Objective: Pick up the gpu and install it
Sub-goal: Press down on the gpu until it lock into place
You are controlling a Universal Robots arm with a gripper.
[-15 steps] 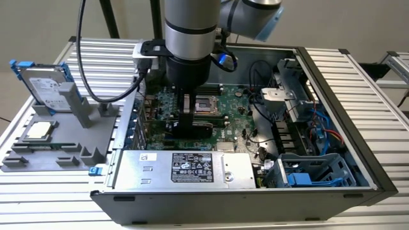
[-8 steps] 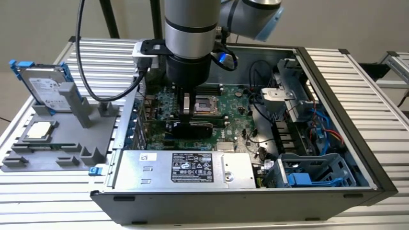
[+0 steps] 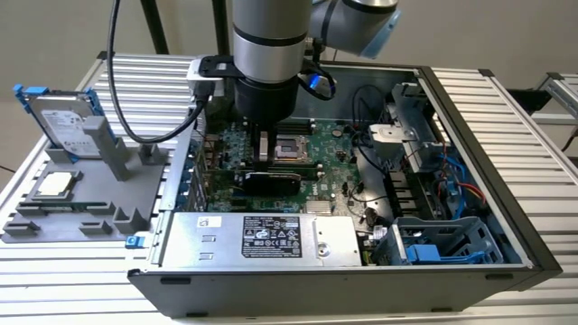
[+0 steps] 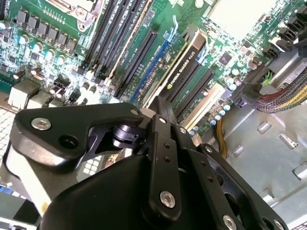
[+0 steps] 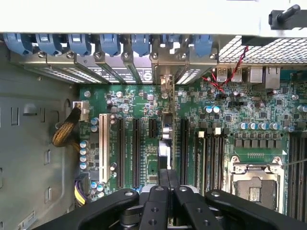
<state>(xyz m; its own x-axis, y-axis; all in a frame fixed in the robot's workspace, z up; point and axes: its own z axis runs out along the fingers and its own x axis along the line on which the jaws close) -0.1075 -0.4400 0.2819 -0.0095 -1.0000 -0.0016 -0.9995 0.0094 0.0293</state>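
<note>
The gpu (image 3: pixel 271 181) stands on edge over the motherboard (image 3: pixel 334 169) inside the open computer case, its black cooler facing the power supply's side of the case. In the first wrist view the gpu (image 5: pixel 165 132) is seen edge-on along an expansion slot, and its silver bracket (image 5: pixel 166 81) reaches the case's rear slot openings. The second wrist view shows the gpu's black cooler face (image 4: pixel 184 64) among the long black slots. My gripper (image 3: pixel 262 161) comes straight down from above and is shut on the card's top edge, the fingers (image 5: pixel 160 184) pressed close on either side.
A grey fixture (image 3: pixel 91 227) at the exterior view's left carries a hard drive with blue clips (image 3: pixel 68 125) and a small square chip (image 3: pixel 56 183). Around the gpu are the CPU socket (image 3: pixel 294 145), power supply (image 3: pixel 262 237), drive cage (image 3: pixel 442 247) and loose cables (image 3: pixel 451 183).
</note>
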